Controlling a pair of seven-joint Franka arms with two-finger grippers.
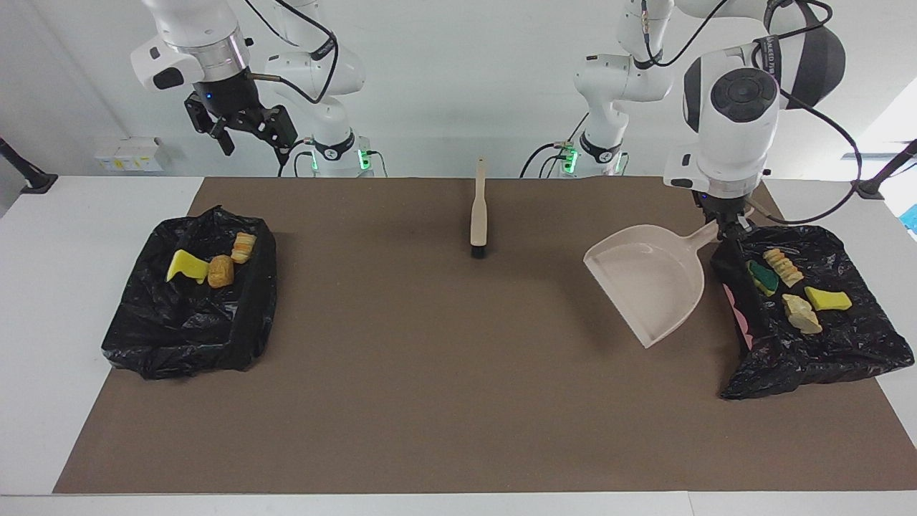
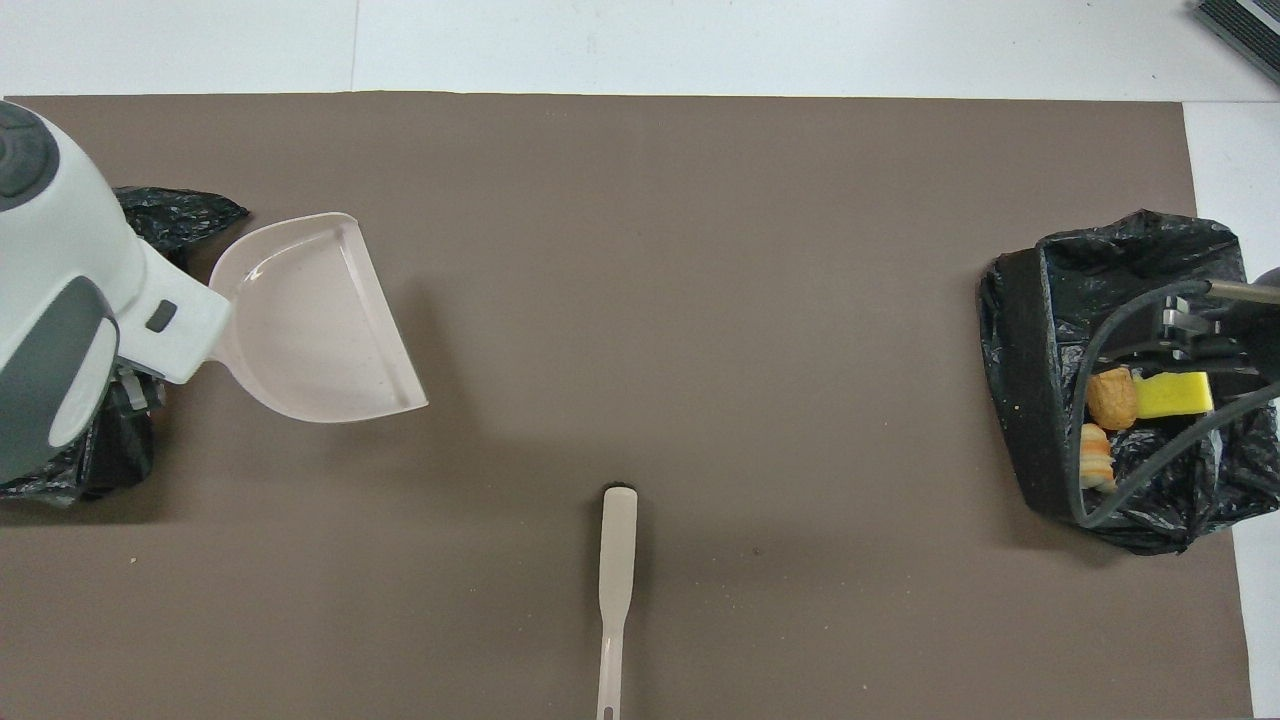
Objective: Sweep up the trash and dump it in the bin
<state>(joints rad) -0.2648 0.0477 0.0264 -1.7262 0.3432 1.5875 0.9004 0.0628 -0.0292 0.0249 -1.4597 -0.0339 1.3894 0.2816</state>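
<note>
A white worktop [image 1: 43, 287] under a plain white wall carries a broad brown mat [image 1: 444, 373]. In the facing view two black-lined bins sit at the mat's ends. The bin at the right arm's end [image 1: 190, 301] holds three scraps of trash [image 1: 188, 266] — a yellow sponge chunk and two tan-orange pieces just beside it. The bin at the left arm's end [image 1: 809, 337] holds four more scraps [image 1: 827, 298]: yellow and pale chunks, a ridged tan piece and one with a green face. The left claw [image 1: 723, 228] points down at a slant at that bin's edge, pinched tight on the handle of the beige dustpan [image 1: 648, 279], whose pan hangs tilted over bare mat just beside the bin, toward the middle. The pan looks bare inside. A brush [image 1: 478, 215] lies on the mat midway between the bins, bristles pointing away from the robots. The right claw [image 1: 240, 132] hangs high over the worktop near its arm's base, fingers spread wide, holding nothing — that arm waits.

From overhead, the left arm's white wrist [image 2: 70, 300] covers most of its bin [image 2: 180, 210], and the dustpan [image 2: 320, 320] juts out over the mat with its open lip toward the brush [image 2: 617, 570]. The other bin [image 2: 1110, 380] shows its three scraps [image 2: 1172, 394] partly crossed by the right arm's cables; the right claw itself is hard to make out here
</note>
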